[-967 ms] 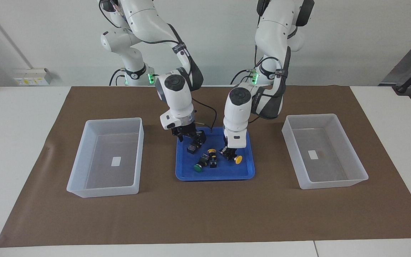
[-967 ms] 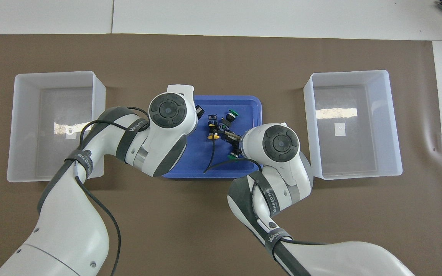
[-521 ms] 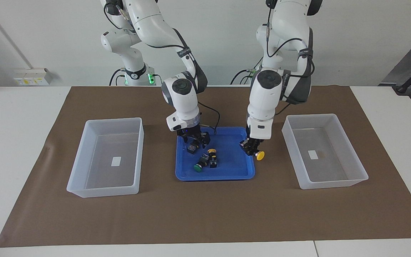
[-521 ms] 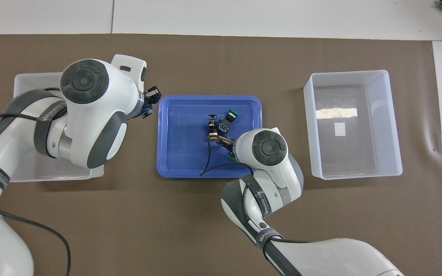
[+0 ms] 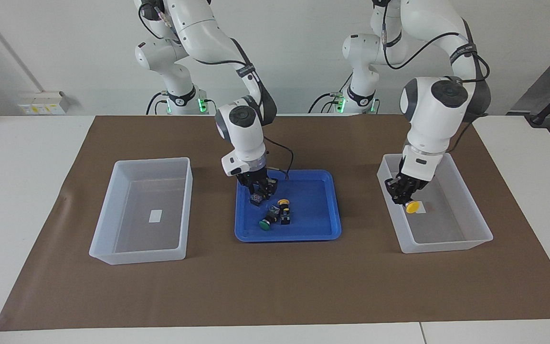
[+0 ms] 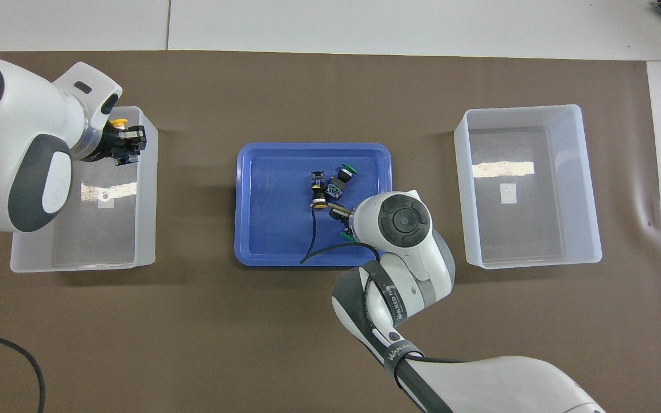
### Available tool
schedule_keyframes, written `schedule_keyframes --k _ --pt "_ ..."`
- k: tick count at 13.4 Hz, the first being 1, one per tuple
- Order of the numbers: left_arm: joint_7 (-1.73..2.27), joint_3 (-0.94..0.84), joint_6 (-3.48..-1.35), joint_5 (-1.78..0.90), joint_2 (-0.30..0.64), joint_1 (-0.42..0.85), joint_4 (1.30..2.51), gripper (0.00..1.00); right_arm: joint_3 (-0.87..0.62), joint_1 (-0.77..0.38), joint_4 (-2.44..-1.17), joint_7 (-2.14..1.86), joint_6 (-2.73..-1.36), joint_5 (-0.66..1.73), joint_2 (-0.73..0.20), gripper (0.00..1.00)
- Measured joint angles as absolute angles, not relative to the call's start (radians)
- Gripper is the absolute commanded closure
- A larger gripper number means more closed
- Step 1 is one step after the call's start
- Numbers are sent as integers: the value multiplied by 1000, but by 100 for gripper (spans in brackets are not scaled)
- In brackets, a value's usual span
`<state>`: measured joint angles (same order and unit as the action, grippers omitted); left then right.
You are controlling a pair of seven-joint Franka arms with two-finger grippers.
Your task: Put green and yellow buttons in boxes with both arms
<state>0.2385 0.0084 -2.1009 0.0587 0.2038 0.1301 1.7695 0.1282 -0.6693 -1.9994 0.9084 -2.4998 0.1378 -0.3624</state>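
**Left arm carries a yellow button over its box**

A second ago both grippers were down in the blue tray (image 5: 325, 234); since then the left gripper (image 5: 401, 190) has swung away toward the left arm's end of the table and now hangs over the box (image 5: 466, 241) there, clenched on a yellow-capped button (image 5: 412, 207) (cap pointing down and away from the robots). The button is over the box's interior, not yet resting on the floor.

The right gripper (image 5: 259, 187) has stayed in the tray, low over the corner nearest the robots, its fingers closing around a black-bodied button (image 5: 256, 198) whose green cap (image 6: 344, 234) peeks out only in the overhead view.

In the tray lie two more buttons, touching each other: a green-capped button (image 5: 267, 220) on its side and a second yellow-capped button (image 5: 284, 210) just beside it.

The other box (image 5: 108, 255), toward the right arm's end, holds only its white label (image 5: 155, 216).
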Motion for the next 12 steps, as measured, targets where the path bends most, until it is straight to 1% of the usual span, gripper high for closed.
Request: schedule_keyframes --k 2,4,7,10,12 --pt "68 8 -2100 53 204 68 1777 100 129 -669 -1994 913 -2496 138 -361 100" --pt "-54 8 -2098 52 206 30 1789 100 134 -667 -1963 913 -2447 138 -350 100" --pt "-151 7 -2100 52 215 10 1814 100 143 -639 -1905 913 -2358 136 -288 100" --pt "-199 5 -2119 52 226 9 1852 100 145 -536 -1890 786 -2269 111 -197 100" --pt "-205 2 -2154 52 246 9 1872 100 147 -448 -1891 629 -2238 91 -168 100"
